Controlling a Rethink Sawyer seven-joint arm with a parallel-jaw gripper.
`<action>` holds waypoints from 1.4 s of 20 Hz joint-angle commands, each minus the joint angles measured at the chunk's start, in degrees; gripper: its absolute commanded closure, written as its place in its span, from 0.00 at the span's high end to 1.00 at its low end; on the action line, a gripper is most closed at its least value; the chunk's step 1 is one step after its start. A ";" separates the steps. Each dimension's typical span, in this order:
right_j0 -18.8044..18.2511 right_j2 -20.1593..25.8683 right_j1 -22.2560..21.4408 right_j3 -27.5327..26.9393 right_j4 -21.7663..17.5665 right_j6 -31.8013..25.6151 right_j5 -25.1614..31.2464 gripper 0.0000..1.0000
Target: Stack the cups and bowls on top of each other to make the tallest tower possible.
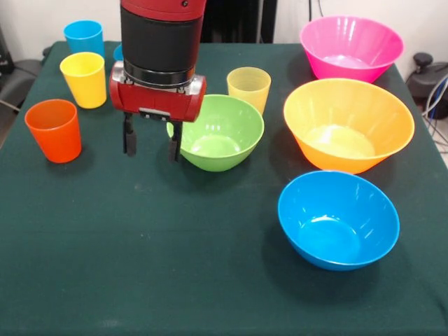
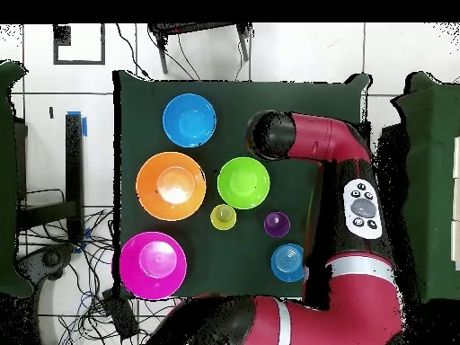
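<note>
My gripper (image 1: 152, 154) hangs open and empty well above the cloth, one finger close to the left rim of the green bowl (image 1: 217, 133). The orange cup (image 1: 54, 129) stands to its left. The yellow cup (image 1: 84, 79) and blue cup (image 1: 84, 38) stand behind that, and the pale yellow-green cup (image 1: 248, 87) stands behind the green bowl. The orange-yellow bowl (image 1: 348, 124), the blue bowl (image 1: 338, 219) and the pink bowl (image 1: 350, 47) stand on the right. The purple cup (image 2: 277, 224) and the small blue bowl (image 2: 288, 262) show in the overhead view. Nothing is stacked.
All of it stands on a dark green tablecloth (image 1: 175, 266). My red arm (image 2: 350, 180) covers the right side of the table in the overhead view and hides the gripper and three cups there. Cables lie on the floor to the left.
</note>
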 commanded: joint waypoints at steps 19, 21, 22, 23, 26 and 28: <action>-0.20 5.22 6.44 -7.36 -2.15 -7.54 7.38 1.00; 0.01 5.05 7.87 -9.74 -2.12 -7.36 8.74 1.00; 0.10 4.99 8.30 -10.49 -2.11 -7.28 9.17 1.00; 0.20 4.92 8.88 -11.26 -2.22 -7.18 9.20 1.00; 0.94 4.85 10.20 -12.93 -1.89 -5.66 8.77 1.00; 1.80 4.39 11.02 -13.91 -1.68 -4.04 8.51 1.00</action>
